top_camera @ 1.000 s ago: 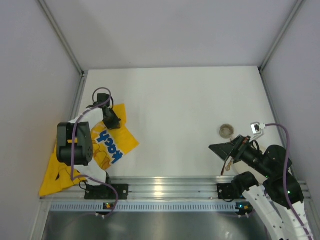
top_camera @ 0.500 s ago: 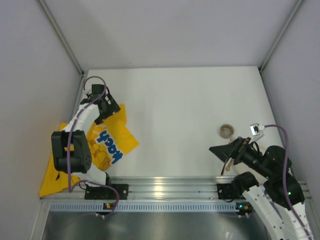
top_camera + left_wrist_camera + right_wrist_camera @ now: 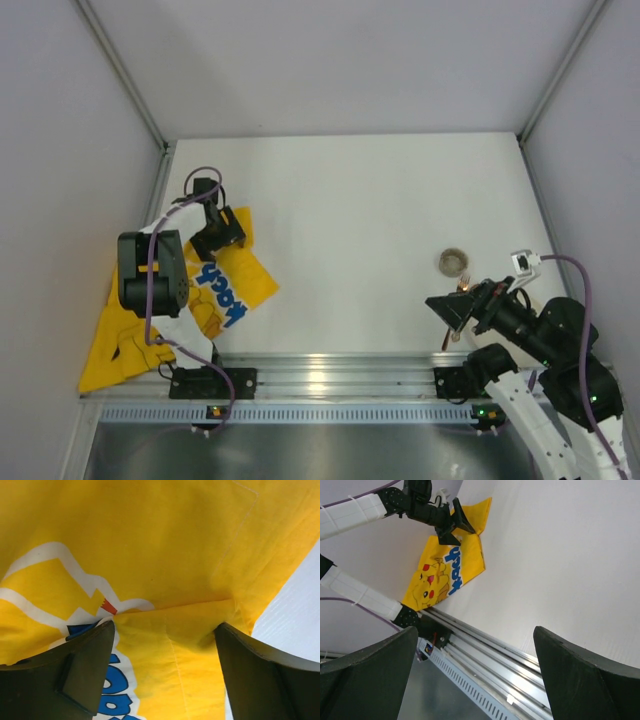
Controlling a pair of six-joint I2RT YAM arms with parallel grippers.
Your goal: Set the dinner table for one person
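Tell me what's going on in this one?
The left claw hangs low over a crumpled yellow cartoon-printed mat at the left side of the white dinner table. Its jaws are open astride a fold in the cloth and grip nothing. The right claw is also open and empty, near the right front edge, close to a small round object. A fork is visible near the right claw, so the place setting is begun.
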